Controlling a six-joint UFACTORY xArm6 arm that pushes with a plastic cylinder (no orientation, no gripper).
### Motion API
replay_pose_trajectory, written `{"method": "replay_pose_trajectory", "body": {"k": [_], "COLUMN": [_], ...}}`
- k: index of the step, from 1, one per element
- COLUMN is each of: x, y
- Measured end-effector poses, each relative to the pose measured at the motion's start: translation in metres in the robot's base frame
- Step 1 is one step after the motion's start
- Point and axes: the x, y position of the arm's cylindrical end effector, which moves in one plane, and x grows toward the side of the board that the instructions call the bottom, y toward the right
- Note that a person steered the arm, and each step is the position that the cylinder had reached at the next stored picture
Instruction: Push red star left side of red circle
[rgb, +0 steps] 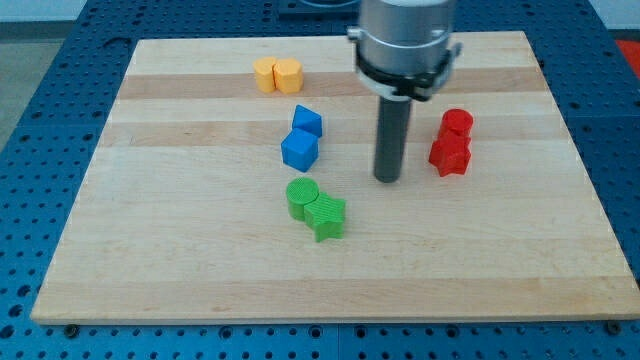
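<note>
The red circle sits toward the view's right on the wooden board. The red star lies just below it, touching it. My tip is down on the board to the left of the red star, a short gap away, and a little lower than it. The rod rises from the tip to the arm's grey wrist at the view's top.
Two blue blocks stand left of my tip, one above the other. A green circle and a green star touch each other below them. Two yellow blocks sit side by side near the top edge.
</note>
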Motion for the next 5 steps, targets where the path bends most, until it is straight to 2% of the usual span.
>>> {"method": "replay_pose_trajectory", "body": {"k": [2,4,5], "x": [0.025,-0.002,-0.002], "y": [0.067,0.074,0.086]}}
